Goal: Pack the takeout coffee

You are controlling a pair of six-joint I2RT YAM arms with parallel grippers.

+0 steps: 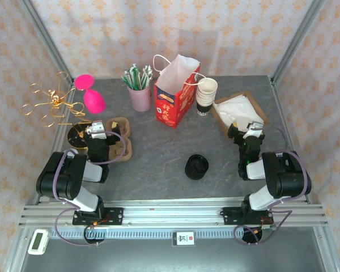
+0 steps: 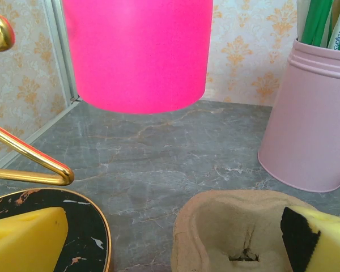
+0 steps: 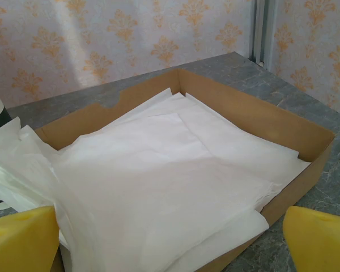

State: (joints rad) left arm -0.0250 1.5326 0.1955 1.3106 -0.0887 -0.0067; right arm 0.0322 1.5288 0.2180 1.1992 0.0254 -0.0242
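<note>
packing looks unstarted: the cup stack [image 1: 205, 96], lids [image 1: 196, 166] and carrier [image 1: 124, 148] all sit outside the red bag [image 1: 173, 97]; left tool [image 1: 95, 132] and right tool [image 1: 250, 129] gape wide, empty.

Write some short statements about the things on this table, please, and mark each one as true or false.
1. The red paper bag stands upright near the back of the table. True.
2. The stack of paper cups is inside the bag. False: it stands on the table beside the bag, to the right of it in the top view.
3. The pink cup holds straws. True.
4. The right end effector grips a white sheet. False: it is open and holds nothing; the white paper sheets lie in the cardboard tray in front of it.
5. The black lids lie in the cardboard tray. False: they sit on the bare table between the two arms.
</note>
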